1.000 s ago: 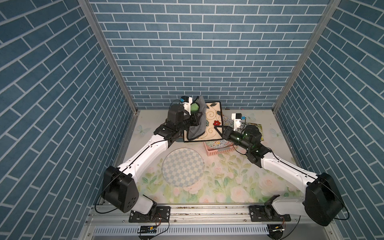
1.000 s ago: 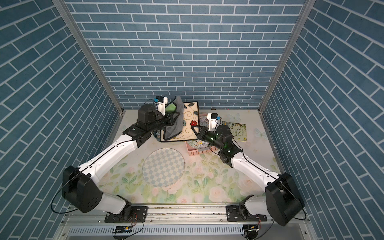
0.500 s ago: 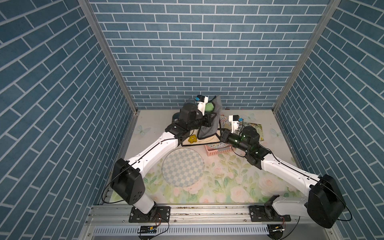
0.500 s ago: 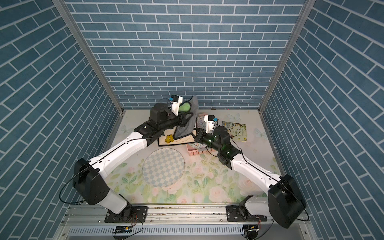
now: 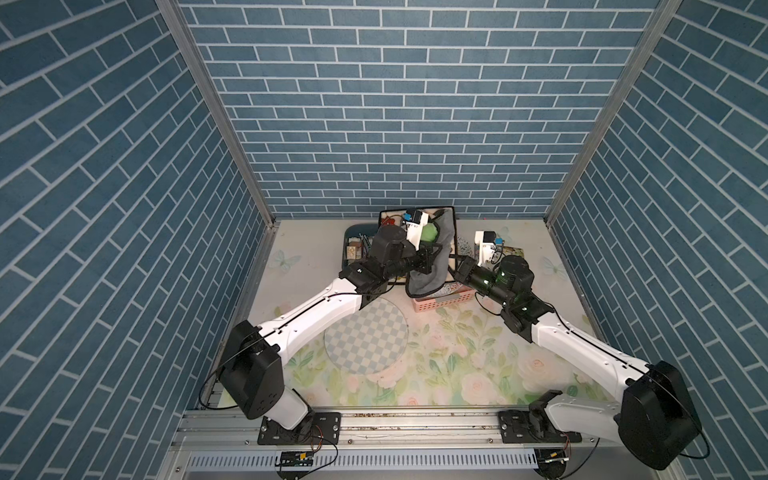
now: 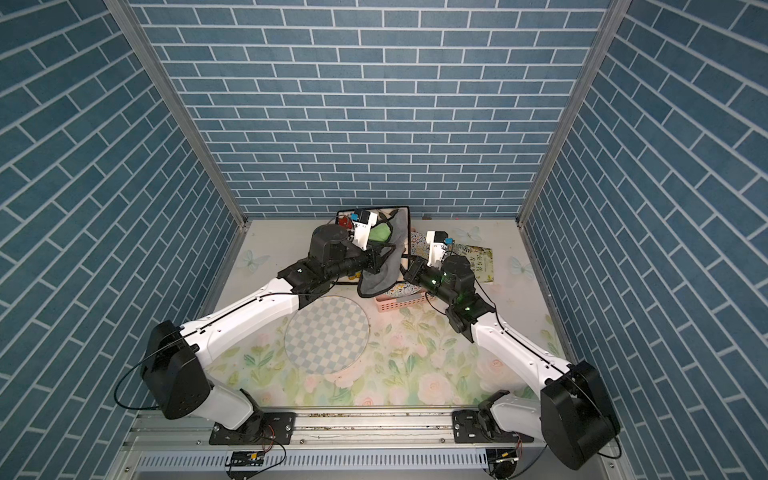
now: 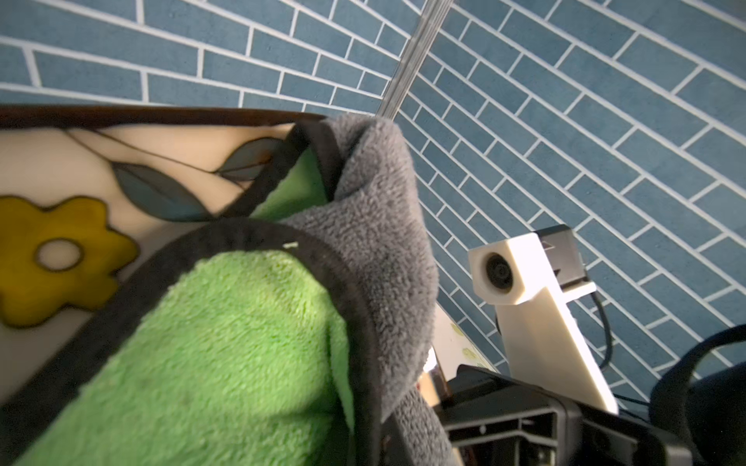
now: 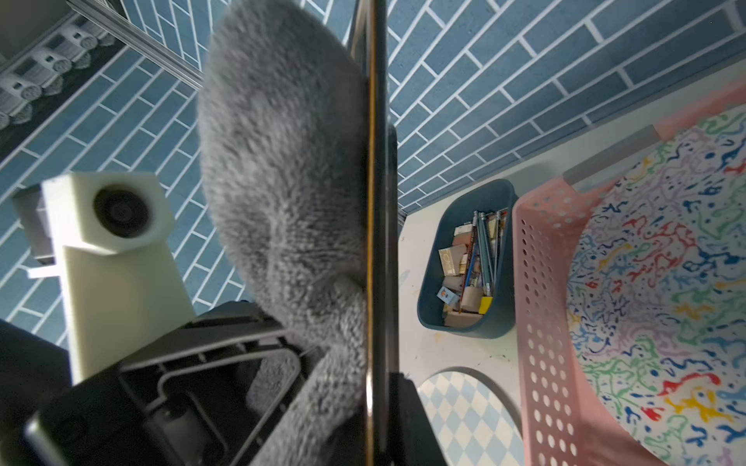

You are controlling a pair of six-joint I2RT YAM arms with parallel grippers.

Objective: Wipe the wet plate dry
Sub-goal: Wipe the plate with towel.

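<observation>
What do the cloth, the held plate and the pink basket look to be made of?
The cloth: plush microfibre-like pile, green and gray faces, dark bound edge. The plate: hard and glossy, cream face with dark-outlined flowers and a thin shiny edge; ceramic, glass or melamine, unclear. The pink basket: matte moulded plastic, with rows of round holes.

Tabletop (image 5: 457, 374): covered in a floral print of pale roses and green leaves.
Checkered disc (image 5: 365, 336): lies flat near the middle.
Pink basket (image 5: 440, 301): perforated, stands just behind the disc.
Blue bin (image 8: 464, 258): stands toward the back wall, filled with small items.
Printed card (image 6: 482, 264): lies flat at the back, beyond the basket.
</observation>
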